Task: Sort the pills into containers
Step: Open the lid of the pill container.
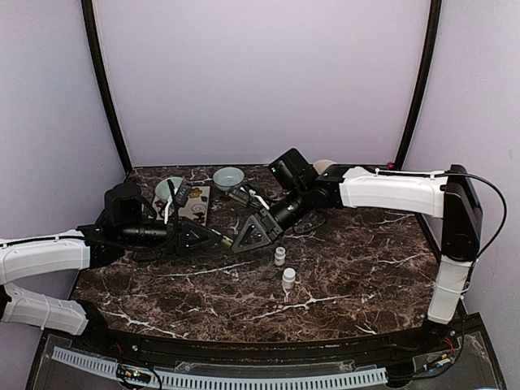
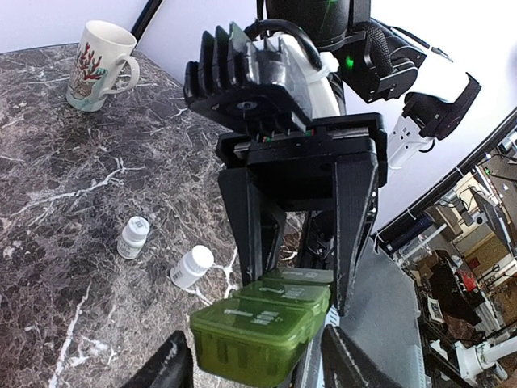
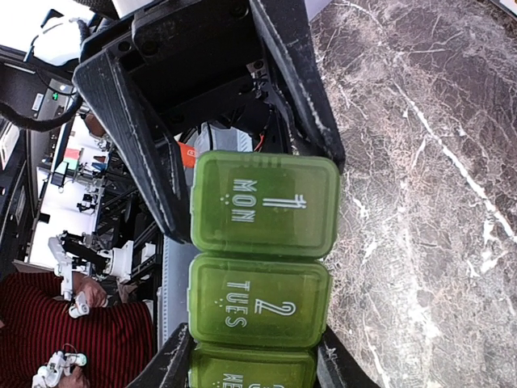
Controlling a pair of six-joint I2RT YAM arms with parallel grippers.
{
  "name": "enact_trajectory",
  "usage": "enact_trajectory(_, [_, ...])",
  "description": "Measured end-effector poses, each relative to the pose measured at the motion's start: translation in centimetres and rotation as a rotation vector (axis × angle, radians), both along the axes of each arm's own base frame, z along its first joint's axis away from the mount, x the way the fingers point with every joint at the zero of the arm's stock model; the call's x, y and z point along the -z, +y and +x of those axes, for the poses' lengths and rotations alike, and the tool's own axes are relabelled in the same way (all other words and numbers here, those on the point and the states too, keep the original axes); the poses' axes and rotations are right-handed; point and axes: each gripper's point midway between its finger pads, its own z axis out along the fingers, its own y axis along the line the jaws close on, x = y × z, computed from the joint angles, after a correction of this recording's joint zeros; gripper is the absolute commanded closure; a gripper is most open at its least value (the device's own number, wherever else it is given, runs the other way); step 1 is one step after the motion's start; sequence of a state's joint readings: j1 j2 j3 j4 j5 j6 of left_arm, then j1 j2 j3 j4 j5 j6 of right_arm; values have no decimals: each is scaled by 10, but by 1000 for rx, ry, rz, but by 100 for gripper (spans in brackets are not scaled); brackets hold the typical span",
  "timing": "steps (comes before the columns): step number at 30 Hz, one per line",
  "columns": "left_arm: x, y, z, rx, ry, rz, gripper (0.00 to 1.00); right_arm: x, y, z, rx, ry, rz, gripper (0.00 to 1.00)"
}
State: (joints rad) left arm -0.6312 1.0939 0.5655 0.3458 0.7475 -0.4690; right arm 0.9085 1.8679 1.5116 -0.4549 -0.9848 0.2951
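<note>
The green pill organizer (image 3: 258,303), its lids marked MON, TUES and a cut-off third, is bridged between the two arms, just left of the farther white pill bottle (image 1: 279,257) and a little farther back. It hangs above the marble counter (image 1: 366,268).

The right gripper (image 2: 300,291) has its fingers (image 2: 355,234) pressed against both long sides of the far end, gripping the box so that it cannot slide or twist.

The left gripper (image 3: 258,194) straddles the MON end, its fingers (image 3: 166,194) hugging both edges. Whether they press or merely bracket it, I cannot tell.

Holding the row from both ends looks like a way to steady it while a lid is worked. All visible lids are shut and no loose pills show, so sorting seems not to have begun.

A second white bottle (image 1: 288,279) stands just nearer than the first. A cream mug (image 2: 101,65) sits well beyond it.
</note>
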Motion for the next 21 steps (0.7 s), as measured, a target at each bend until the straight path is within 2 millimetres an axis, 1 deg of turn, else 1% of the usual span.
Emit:
enact_trajectory(9, [-4,-2,-3,23,1,-19,47,-3,-2,-4,-24,30,25,62])
enact_trajectory(18, [-2,-4,-6,51,12,-23,47,-8,-2,-7,-45,41,48,64])
enact_trajectory(21, [-2,-3,-6,52,12,-25,48,-8,-3,-8,-50,43,50,64])
